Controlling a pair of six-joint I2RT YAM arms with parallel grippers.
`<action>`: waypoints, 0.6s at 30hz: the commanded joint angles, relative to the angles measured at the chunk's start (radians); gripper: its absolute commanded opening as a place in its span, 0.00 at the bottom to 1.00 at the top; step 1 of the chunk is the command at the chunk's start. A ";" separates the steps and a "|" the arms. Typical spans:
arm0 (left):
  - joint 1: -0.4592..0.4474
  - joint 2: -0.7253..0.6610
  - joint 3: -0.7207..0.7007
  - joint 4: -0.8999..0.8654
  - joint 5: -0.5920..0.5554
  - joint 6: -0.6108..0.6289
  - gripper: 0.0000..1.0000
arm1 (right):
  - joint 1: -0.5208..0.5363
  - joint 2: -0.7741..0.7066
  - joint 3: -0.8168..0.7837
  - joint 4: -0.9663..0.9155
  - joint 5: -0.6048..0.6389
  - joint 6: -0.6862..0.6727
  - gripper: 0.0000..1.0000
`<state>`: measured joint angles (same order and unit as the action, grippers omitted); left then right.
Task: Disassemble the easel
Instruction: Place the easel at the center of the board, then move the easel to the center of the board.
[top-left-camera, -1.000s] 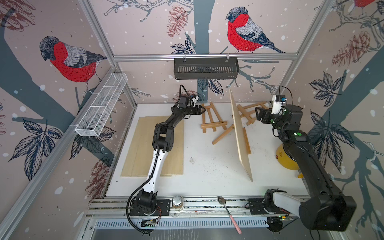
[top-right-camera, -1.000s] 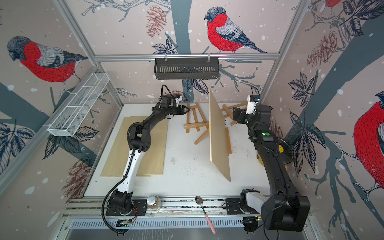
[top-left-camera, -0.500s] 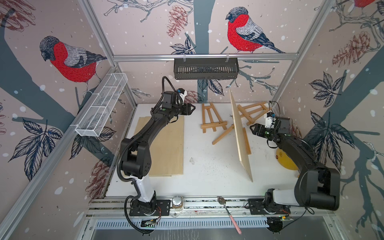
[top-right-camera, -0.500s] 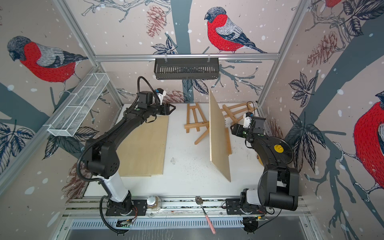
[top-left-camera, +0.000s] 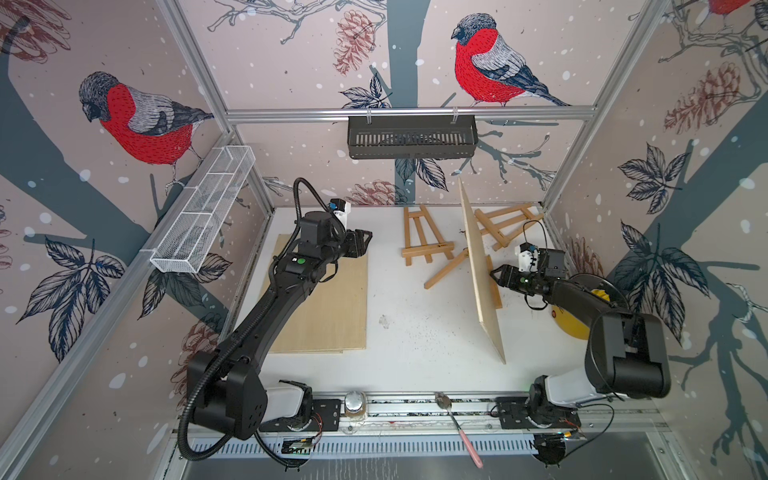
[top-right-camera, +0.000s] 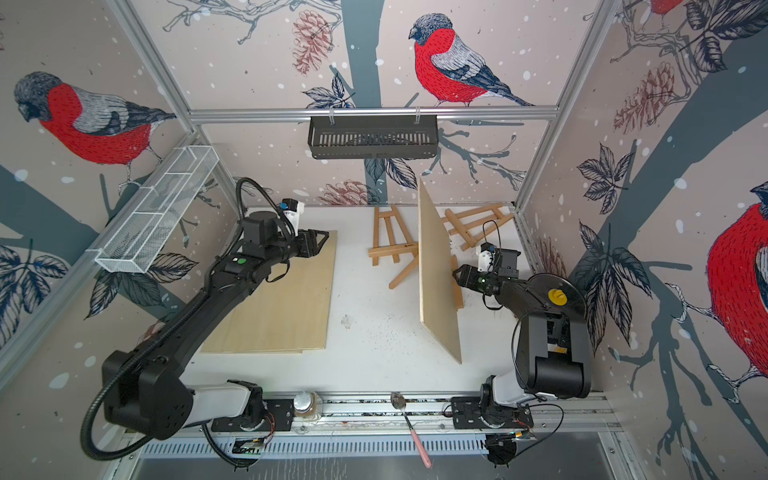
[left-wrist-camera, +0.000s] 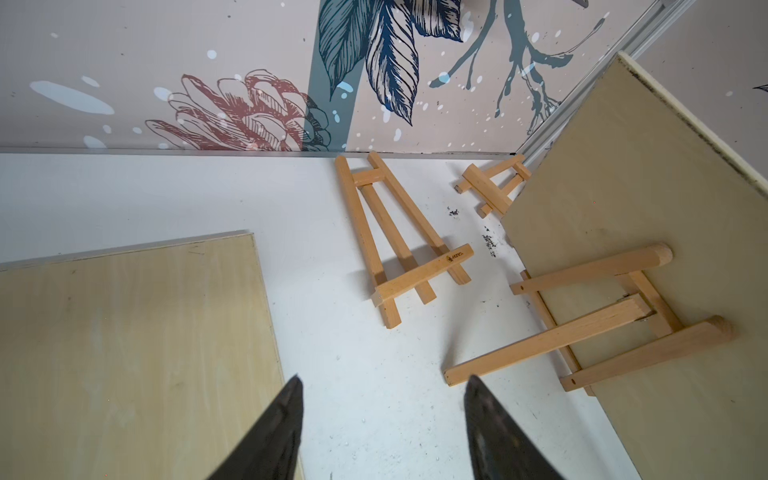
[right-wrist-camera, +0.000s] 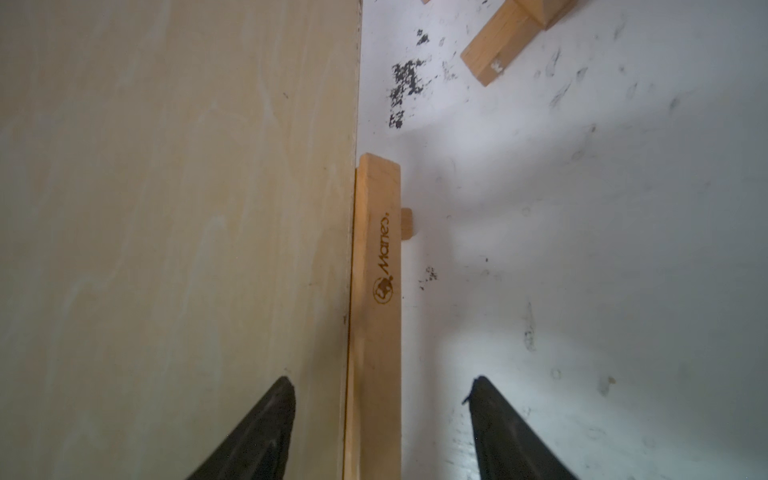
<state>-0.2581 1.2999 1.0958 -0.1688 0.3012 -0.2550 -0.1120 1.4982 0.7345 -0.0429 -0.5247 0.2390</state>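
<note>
**Inspector:** Position of the task item?

**Assistant:** The standing easel (top-left-camera: 446, 272) is on the right half of the desk (top-left-camera: 415, 353). A plywood panel (top-right-camera: 436, 270) is propped nearly upright on its ledge (right-wrist-camera: 376, 291).

**Inspector:** Relation to the right hand?

**Assistant:** The right hand (top-left-camera: 494, 274) is low at the panel's front face, level with the ledge. Its jaws are spread. The ledge strip lies between the two fingers with a gap on either side, so nothing is pinched. I cannot tell whether a finger touches the panel.

**Inspector:** Left hand?

**Assistant:** The left hand (top-left-camera: 368, 243) hangs over the far corner of the flat plywood sheets (top-left-camera: 328, 307), well apart from the standing easel. Its jaws are spread with nothing between them.

**Inspector:** Differences between views?

**Assistant:** Both top views show the panel as a narrow sliver that covers only a small part of the picture. The left wrist view shows the panel's back with two uprights, a crossbar and the rear leg (left-wrist-camera: 540, 345) angled down to the desk. Only the right wrist view shows the brand mark burnt into the ledge.

A folded easel (left-wrist-camera: 399, 237) lies flat between the sheets and the standing one. A third easel (top-left-camera: 505, 224) lies in the far right corner. It shows whole in a top view but is partly hidden behind the panel in the left wrist view.
</note>
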 joint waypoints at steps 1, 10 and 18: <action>0.002 -0.022 -0.010 0.045 -0.050 0.020 0.61 | 0.006 0.014 -0.013 0.042 -0.035 0.011 0.63; 0.001 -0.020 0.007 0.018 -0.048 0.015 0.59 | 0.016 0.036 -0.038 0.074 -0.074 0.010 0.46; 0.002 -0.026 0.003 0.002 -0.036 0.000 0.58 | 0.064 0.058 -0.020 0.066 -0.083 -0.017 0.26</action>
<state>-0.2581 1.2823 1.0958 -0.1711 0.2596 -0.2417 -0.0669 1.5471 0.7071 0.0467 -0.5598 0.2508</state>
